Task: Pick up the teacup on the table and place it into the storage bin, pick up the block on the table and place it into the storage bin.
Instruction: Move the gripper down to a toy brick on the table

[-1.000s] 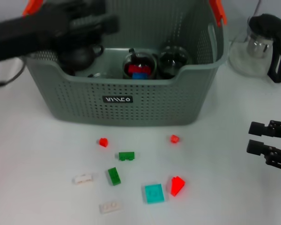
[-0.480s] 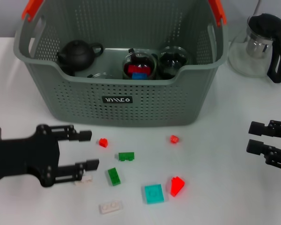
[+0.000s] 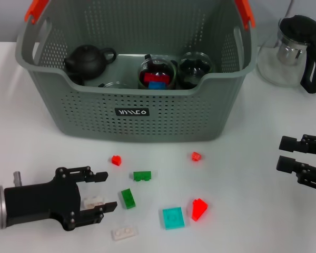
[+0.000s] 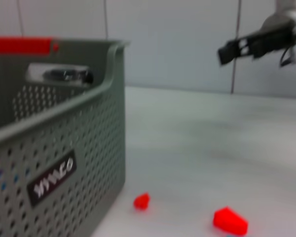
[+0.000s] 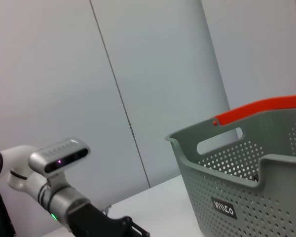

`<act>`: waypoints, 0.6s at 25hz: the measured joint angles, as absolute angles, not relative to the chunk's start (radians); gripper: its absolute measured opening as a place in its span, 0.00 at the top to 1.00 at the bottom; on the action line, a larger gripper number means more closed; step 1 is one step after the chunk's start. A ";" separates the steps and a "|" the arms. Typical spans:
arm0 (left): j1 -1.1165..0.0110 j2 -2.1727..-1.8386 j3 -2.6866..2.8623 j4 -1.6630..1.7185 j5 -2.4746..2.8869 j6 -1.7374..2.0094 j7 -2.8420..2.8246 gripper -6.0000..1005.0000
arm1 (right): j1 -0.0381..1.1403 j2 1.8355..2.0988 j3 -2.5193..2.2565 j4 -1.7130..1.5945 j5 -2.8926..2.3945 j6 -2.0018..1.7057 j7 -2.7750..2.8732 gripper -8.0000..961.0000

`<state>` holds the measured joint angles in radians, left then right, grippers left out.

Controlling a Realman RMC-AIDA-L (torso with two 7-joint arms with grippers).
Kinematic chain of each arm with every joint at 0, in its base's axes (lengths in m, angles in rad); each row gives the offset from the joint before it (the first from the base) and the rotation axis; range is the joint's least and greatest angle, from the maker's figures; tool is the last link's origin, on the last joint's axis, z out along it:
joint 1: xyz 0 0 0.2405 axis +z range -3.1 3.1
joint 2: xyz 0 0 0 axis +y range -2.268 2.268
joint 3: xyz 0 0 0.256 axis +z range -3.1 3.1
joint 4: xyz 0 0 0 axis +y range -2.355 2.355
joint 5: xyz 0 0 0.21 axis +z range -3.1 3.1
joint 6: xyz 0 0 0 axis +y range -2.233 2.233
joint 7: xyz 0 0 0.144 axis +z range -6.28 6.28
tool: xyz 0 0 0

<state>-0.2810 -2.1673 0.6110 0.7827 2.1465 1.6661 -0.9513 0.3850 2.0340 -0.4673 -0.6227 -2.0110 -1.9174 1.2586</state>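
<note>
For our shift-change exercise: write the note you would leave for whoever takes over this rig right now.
Left gripper: open, low over the table, jaws either side of the white block.
Right gripper: open, idle at the table's right side.
Storage bin: holds a black teapot, glass cups, and red and blue blocks in one cup.
Left to do: the loose blocks in front of the bin; no teacup remains on the table.

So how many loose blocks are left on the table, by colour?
Red: 3
Green: 2
White: 2
Teal: 1
Total: 8
</note>
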 joint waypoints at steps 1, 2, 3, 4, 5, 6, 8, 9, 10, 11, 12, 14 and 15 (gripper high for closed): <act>-0.283 -2.167 0.612 0.767 2.150 1.642 -0.947 0.37 | 0.385 2.034 -0.468 -0.623 -2.011 -1.917 1.261 0.48; -0.284 -2.166 0.612 0.757 2.151 1.618 -0.944 0.37 | 0.385 2.034 -0.468 -0.623 -2.011 -1.917 1.263 0.48; -0.284 -2.166 0.613 0.751 2.152 1.600 -0.941 0.37 | 0.385 2.034 -0.468 -0.623 -2.011 -1.917 1.264 0.48; -0.284 -2.166 0.611 0.746 2.152 1.576 -0.935 0.39 | 0.385 2.034 -0.468 -0.623 -2.011 -1.917 1.265 0.48; -0.283 -2.166 0.610 0.744 2.152 1.566 -0.933 0.40 | 0.385 2.034 -0.468 -0.623 -2.011 -1.917 1.265 0.48; -0.282 -2.166 0.609 0.741 2.152 1.552 -0.928 0.41 | 0.385 2.034 -0.468 -0.623 -2.011 -1.917 1.265 0.48; -0.278 -2.166 0.608 0.732 2.152 1.527 -0.921 0.43 | 0.384 2.034 -0.468 -0.623 -2.011 -1.917 1.265 0.48; -0.274 -2.166 0.607 0.726 2.152 1.511 -0.918 0.44 | 0.384 2.033 -0.468 -0.623 -2.011 -1.917 1.265 0.48; -0.274 -2.166 0.607 0.726 2.152 1.511 -0.918 0.45 | 0.384 2.033 -0.468 -0.623 -2.011 -1.917 1.265 0.48; -0.271 -2.166 0.607 0.725 2.152 1.508 -0.917 0.47 | 0.384 2.033 -0.468 -0.623 -2.011 -1.917 1.265 0.48; -0.269 -2.166 0.607 0.725 2.152 1.507 -0.917 0.48 | 0.384 2.033 -0.468 -0.623 -2.011 -1.917 1.265 0.48; -0.264 -2.167 0.606 0.725 2.152 1.507 -0.916 0.50 | 0.384 2.033 -0.468 -0.623 -2.011 -1.917 1.265 0.48; -0.261 -2.167 0.606 0.725 2.152 1.506 -0.916 0.50 | 0.384 2.033 -0.468 -0.623 -2.011 -1.917 1.265 0.48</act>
<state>-0.2614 -2.1674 0.6063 0.7246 2.1522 1.5061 -0.9162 0.3836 2.0326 -0.4679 -0.6227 -2.0110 -1.9174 1.2654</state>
